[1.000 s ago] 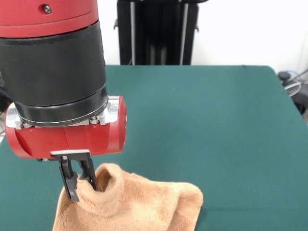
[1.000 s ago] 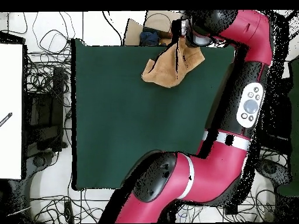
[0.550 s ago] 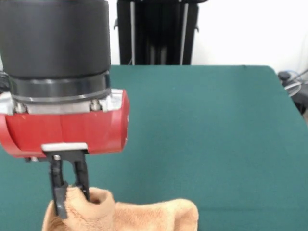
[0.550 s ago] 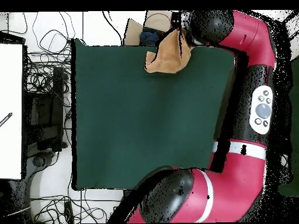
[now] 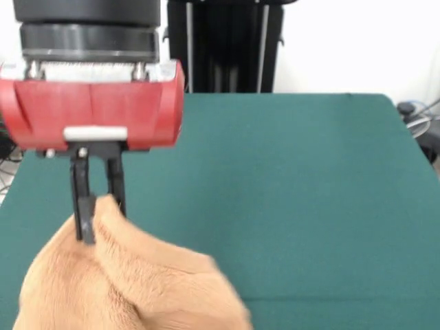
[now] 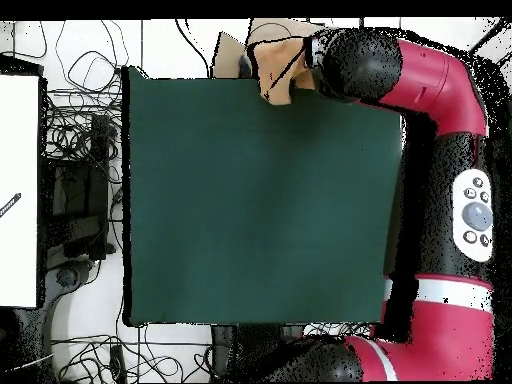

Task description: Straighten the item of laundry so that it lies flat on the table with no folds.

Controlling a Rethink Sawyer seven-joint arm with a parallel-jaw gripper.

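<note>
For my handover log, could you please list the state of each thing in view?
towel: bunched, hanging from the gripper, pinched at its top fold.
gripper: jaws shut on the towel, raised above the table.
table: green top bare across its middle.

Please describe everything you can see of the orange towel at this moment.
The towel is peach-orange and looks like soft, fuzzy terry. The gripper is shut on a pinch of it at the top, and the cloth hangs from there in a bunched, draped mound, not flat. In the overhead view it sits at the table's edge farthest from the robot's base. No tag or border band shows.
</note>
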